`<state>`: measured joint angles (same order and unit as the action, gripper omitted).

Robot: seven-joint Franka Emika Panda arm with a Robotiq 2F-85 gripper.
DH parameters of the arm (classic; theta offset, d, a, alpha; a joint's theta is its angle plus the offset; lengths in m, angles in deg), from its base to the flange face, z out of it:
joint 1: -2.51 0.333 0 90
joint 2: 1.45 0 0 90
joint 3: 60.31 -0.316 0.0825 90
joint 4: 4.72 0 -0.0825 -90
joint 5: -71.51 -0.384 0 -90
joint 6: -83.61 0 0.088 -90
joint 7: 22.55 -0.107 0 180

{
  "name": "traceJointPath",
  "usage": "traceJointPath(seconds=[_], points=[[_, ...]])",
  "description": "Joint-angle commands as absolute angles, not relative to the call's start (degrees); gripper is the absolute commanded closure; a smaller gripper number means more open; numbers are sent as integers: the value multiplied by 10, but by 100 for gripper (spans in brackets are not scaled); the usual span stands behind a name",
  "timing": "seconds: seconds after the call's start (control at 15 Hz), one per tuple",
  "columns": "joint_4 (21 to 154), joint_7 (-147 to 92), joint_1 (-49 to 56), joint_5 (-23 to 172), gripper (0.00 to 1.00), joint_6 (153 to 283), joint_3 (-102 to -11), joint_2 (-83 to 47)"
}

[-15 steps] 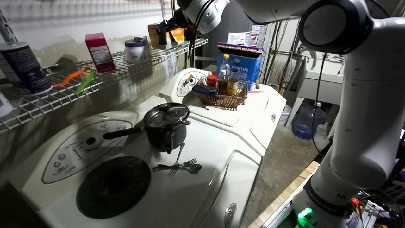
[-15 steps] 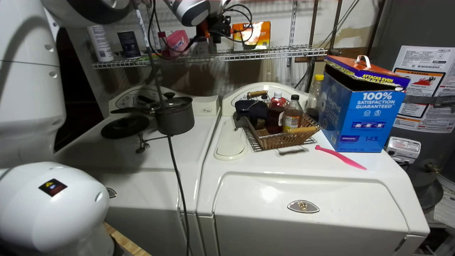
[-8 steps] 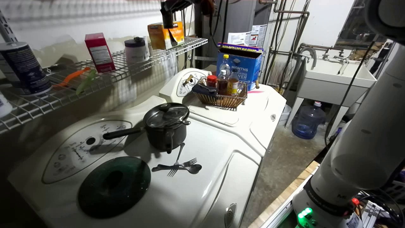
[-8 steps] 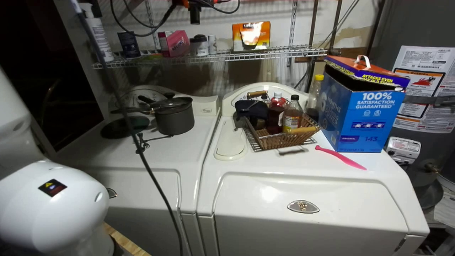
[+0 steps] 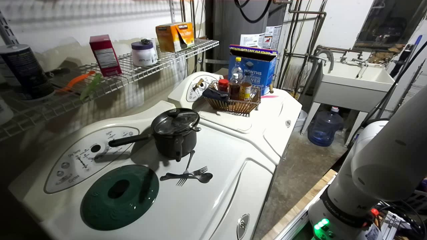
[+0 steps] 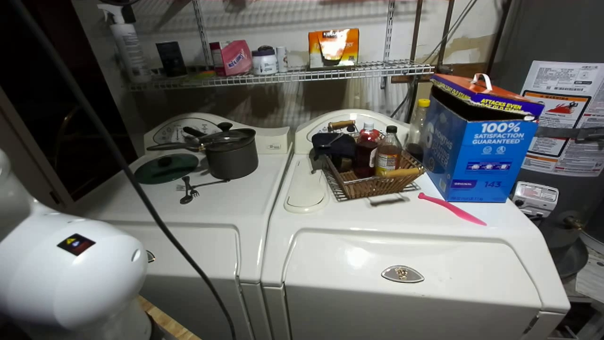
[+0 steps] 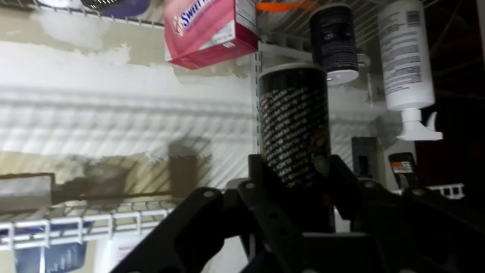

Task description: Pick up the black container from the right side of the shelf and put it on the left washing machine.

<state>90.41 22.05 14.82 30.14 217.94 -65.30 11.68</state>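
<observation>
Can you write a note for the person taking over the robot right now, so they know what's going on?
Gripper: shut on the black container; only the wrist view shows them.
Left washing machine: has a pot and crossed cutlery on top.
Shelf: runs above it, at the back.
Done: container picked up.
Left: carry it to the left washing machine, set it on a bare patch, let go.

In your gripper [image 7: 295, 165] you have one black container [image 7: 292, 117]; beyond it you see one spray bottle [image 7: 405, 57], one dark blue canister [image 7: 335, 41] and one pink box [image 7: 210, 32]; below it you can count two washing machines [image 5: 190, 206], one pot [image 5: 175, 143], two forks [image 5: 200, 170], one spoon [image 5: 204, 178], one basket [image 6: 356, 189] and one blue box [image 6: 493, 153]
</observation>
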Motion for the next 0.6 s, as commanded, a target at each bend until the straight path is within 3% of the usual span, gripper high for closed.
traceJointPath(seconds=[0.0, 0.53], points=[[842, 240, 179, 282, 80, 2173, -665, 88], [727, 253, 215, 256, 80, 2238, -702, 9]])
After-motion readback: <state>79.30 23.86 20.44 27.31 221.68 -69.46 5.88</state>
